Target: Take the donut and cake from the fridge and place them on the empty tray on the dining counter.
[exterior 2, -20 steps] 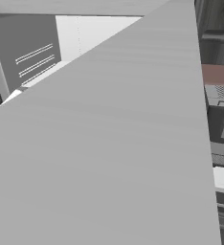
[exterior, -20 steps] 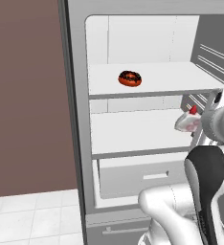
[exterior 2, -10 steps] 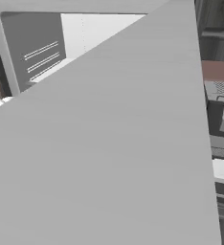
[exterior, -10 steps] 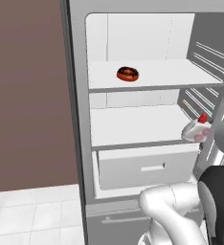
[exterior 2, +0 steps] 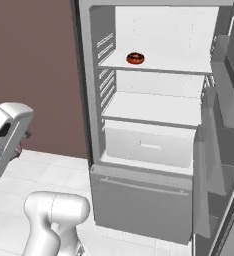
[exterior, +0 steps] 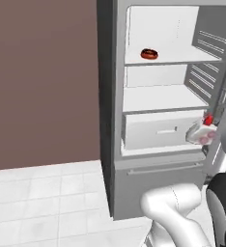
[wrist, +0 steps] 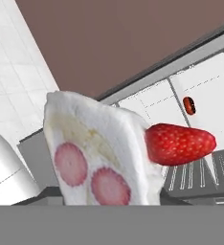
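Note:
The fridge (exterior: pixel 114 144) stands open, with white shelves and a bottom drawer (exterior: pixel 158 130). On its upper shelf sits the donut (exterior: pixel 149 53), dark-iced, also seen as the donut (exterior 2: pixel 135 58) and the donut (wrist: pixel 189 105). My gripper (exterior: pixel 205 138) is outside the fridge, at drawer height by its right side, shut on the cake (exterior: pixel 201 133). In the hand view the cake (wrist: pixel 99 153) looms close: a white wedge with strawberry slices and a whole red strawberry, hiding the fingertips. The tray and dining counter are out of view.
The open fridge door (exterior 2: pixel 224 150) swings out on the right, close to my arm. A brown wall (exterior: pixel 42 82) runs left of the fridge, with white tiled floor (exterior: pixel 37 202) in front of it.
Both base views have pulled back and shifted, so the base has moved away from the fridge. The door no longer blocks the right base view. The cake stays in my gripper.

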Available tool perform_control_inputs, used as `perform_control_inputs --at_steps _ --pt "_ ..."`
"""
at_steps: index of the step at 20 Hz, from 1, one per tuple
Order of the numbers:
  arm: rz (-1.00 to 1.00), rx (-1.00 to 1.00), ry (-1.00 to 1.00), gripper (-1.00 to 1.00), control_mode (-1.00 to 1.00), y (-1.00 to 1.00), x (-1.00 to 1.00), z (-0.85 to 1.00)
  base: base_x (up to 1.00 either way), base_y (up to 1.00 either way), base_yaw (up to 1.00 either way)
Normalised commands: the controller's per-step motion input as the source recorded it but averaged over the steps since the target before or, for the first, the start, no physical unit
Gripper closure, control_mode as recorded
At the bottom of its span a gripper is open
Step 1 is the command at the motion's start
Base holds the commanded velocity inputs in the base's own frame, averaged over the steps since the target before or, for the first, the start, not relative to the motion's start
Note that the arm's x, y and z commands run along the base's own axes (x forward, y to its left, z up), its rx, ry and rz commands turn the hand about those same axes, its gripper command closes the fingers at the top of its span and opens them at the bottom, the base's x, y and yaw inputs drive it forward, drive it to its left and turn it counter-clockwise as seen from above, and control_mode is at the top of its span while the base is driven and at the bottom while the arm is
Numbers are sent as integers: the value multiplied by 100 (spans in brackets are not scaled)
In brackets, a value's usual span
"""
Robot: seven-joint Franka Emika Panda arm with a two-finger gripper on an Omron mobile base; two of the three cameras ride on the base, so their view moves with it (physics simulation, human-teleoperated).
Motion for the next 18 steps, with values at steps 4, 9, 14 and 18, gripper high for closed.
perform_control_inputs --at_steps 4,9,14,18 --pt "0 0 0 100 100 0 0 0 -86 77 -58" --pt "0 0 0 100 100 0 0 0 -13 5 -99" --pt "0 0 0 100 100 0 0 0 0 0 -100" --pt "0 0 0 100 100 0 0 0 0 0 -100"
